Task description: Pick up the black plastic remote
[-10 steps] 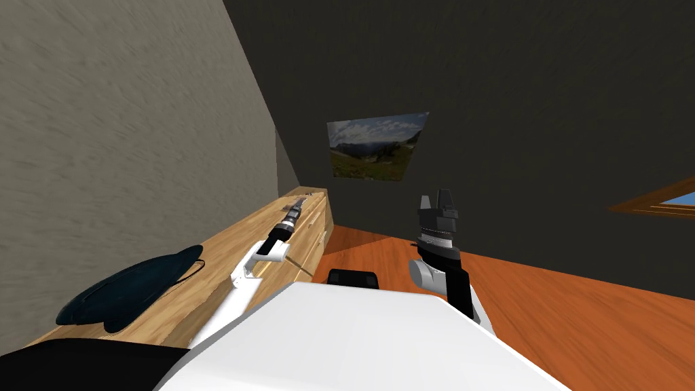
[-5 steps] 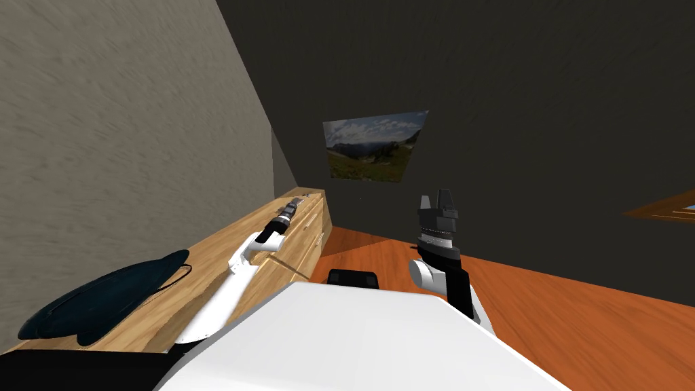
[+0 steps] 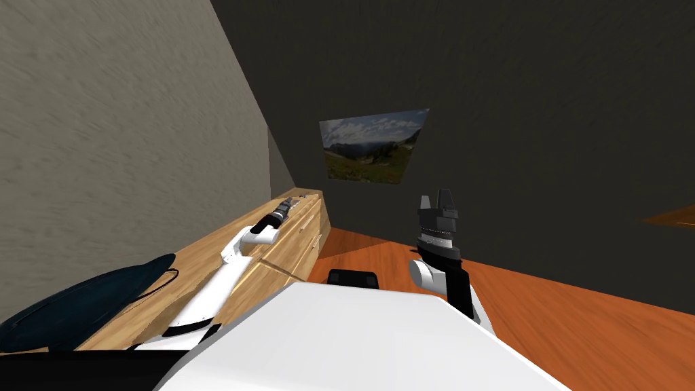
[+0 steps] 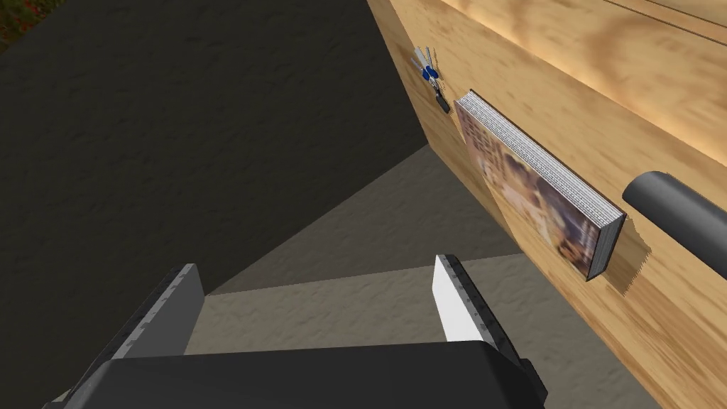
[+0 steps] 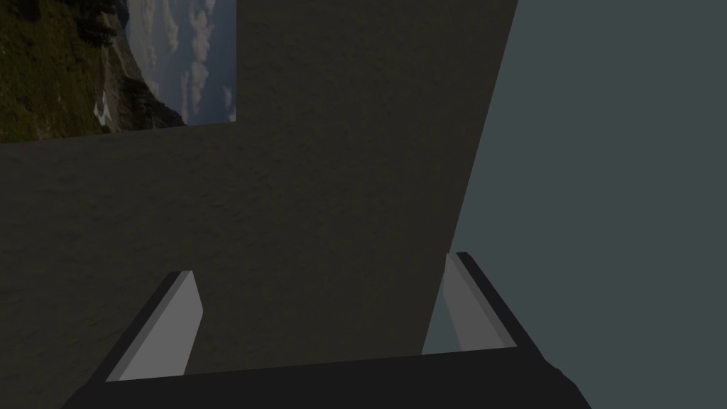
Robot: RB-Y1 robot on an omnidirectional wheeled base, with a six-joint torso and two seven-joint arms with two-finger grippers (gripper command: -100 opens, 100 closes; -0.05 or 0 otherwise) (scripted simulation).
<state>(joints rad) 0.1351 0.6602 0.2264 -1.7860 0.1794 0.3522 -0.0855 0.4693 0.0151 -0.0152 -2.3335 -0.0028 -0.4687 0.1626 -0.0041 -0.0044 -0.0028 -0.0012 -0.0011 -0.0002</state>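
My left gripper (image 4: 312,268) is open with nothing between its fingers. It hangs over the far end of a long wooden sideboard (image 3: 203,254), at the end of the stretched left arm (image 3: 288,203). Beside it on the wooden top (image 4: 639,85) lies a dark grey rounded bar (image 4: 674,211), cut off by the picture's edge; it may be the remote. A book (image 4: 539,181) lies between that bar and a bunch of keys (image 4: 430,74). My right gripper (image 3: 438,198) is held up over the floor, open and empty (image 5: 319,267).
A large dark blue-black soft thing (image 3: 81,305) lies on the near end of the sideboard. The sideboard runs along the grey wall (image 3: 122,136). Orange wooden floor (image 3: 577,326) spreads to the right. A landscape picture (image 3: 370,146) hangs on the dark far wall.
My left arm has shifted a little to the left. The head view has swung a little, sliding the dark soft thing to the left. The right arm has not moved.
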